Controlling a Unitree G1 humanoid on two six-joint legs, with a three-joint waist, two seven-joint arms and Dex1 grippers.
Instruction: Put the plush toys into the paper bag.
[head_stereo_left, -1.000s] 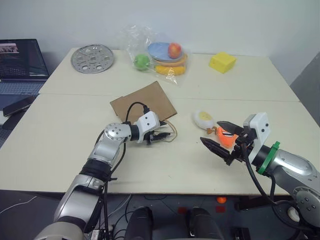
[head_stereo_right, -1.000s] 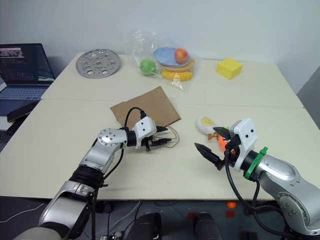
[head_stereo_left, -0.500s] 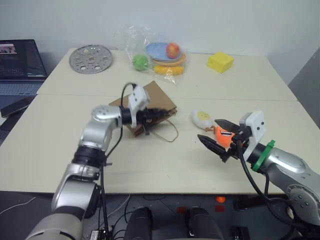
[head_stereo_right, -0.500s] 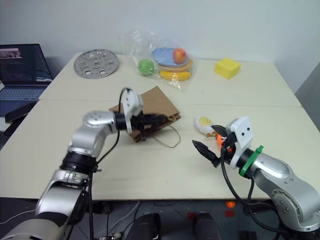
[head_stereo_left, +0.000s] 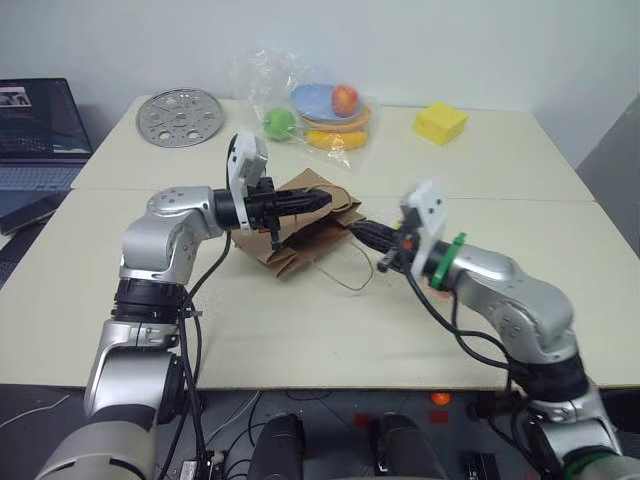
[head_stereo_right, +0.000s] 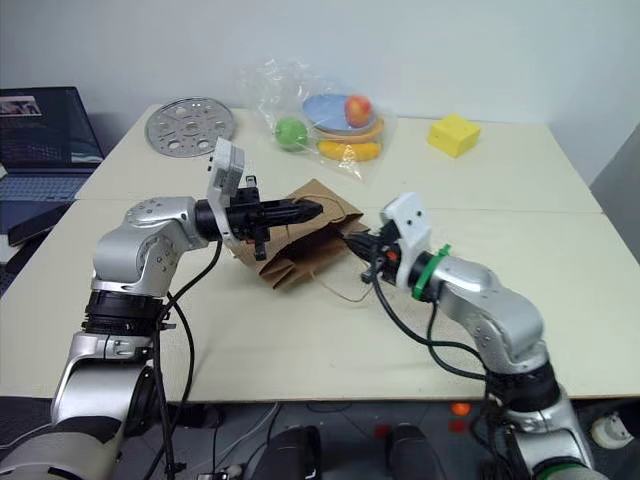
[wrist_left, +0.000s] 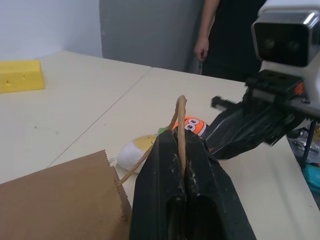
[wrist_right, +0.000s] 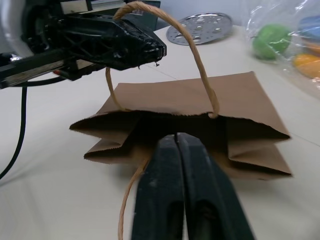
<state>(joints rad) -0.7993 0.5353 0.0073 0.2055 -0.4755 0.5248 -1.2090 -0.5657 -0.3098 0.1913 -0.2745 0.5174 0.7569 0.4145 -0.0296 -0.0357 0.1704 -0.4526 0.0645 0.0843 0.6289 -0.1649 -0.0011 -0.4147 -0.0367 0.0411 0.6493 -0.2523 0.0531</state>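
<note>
Brown paper bag (head_stereo_left: 300, 228) is lying mid-tabletop (head_stereo_left: 200, 320), its mouth gaping toward your right arm. Your left gripper (head_stereo_left: 318, 201) is pinching the upper cord handle (wrist_right: 197, 65) with fingers pressed together, holding that side of the mouth lifted. Your right gripper (head_stereo_left: 366, 232) is sitting at the bag's mouth, fingers (wrist_right: 175, 190) pressed together; whether they are pinching the lower edge you cannot tell. The second handle (head_stereo_left: 345, 275) is trailing loose on the tabletop below the bag.

Carrot toy (wrist_left: 192, 125) and egg toy (wrist_left: 135, 152) are lying on the tabletop beside the bag, just beyond your left fingertips and next to your right gripper, neither one inside the bag.

Far side of the tabletop: wrapped fruit (head_stereo_left: 320, 110), yellow block (head_stereo_left: 441, 123), round metal plate (head_stereo_left: 181, 117). A person (wrist_left: 220, 30) is standing beyond the table edge.
</note>
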